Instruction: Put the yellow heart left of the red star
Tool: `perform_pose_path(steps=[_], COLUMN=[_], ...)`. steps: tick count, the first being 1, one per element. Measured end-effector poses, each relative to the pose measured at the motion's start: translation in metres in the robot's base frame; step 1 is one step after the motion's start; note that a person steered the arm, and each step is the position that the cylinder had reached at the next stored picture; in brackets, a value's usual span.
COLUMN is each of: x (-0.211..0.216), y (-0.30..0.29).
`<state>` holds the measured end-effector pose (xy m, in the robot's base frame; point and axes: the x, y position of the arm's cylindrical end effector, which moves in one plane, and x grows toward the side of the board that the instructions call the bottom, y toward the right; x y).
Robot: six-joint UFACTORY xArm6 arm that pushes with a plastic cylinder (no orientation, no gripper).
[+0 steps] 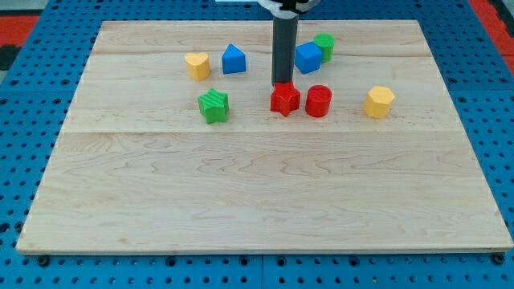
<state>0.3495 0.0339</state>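
The yellow heart (pixel 197 65) lies on the wooden board (pixel 257 193) toward the view's upper left. The red star (pixel 284 99) lies near the board's upper middle, right of and a little below the heart. My tip (pixel 283 83) stands at the star's upper edge, touching it or just behind it; the dark rod rises from there to the view's top. The heart is well to the left of my tip, with a blue block between them.
A blue block (pixel 234 59) sits right beside the heart. A green star (pixel 214 106) lies below them. A red cylinder (pixel 319 101) is next to the red star's right. A blue block (pixel 307 57), a green block (pixel 324 45) and a yellow hexagon (pixel 379 102) lie further right.
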Motion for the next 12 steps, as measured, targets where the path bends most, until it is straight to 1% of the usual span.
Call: perform_pose_path(steps=[5, 7, 8, 9, 10, 12], x=[-0.001, -0.015, -0.018, -0.024, -0.030, 0.071], y=[-0.001, 0.000, 0.025, 0.000, -0.075, -0.085])
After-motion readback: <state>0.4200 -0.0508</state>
